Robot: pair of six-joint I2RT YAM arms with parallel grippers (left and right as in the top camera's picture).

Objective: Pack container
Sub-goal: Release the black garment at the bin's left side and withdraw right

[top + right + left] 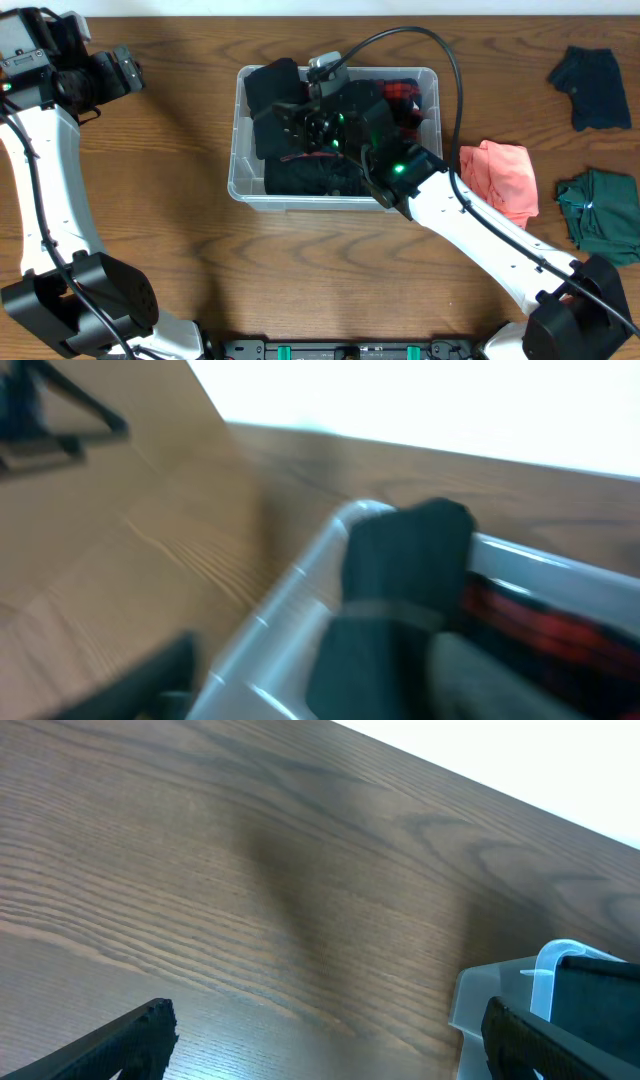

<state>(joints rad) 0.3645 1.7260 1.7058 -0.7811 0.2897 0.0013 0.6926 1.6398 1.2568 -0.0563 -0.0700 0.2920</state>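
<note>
Clear rectangular container [236, 180] upright, table centre, filled with dark clothes.

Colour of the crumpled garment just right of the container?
Salmon pink garment, best in the overhead view.

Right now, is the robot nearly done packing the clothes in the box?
Partly. In the container lie dark clothes and something red. The right gripper is over it beside a black garment draped on the rim. Still out on the table: a pink garment, a green one, a dark teal one. The left gripper hangs open.

One container [237, 140]; three garments [590, 88] loose on the table [160, 220].
</note>
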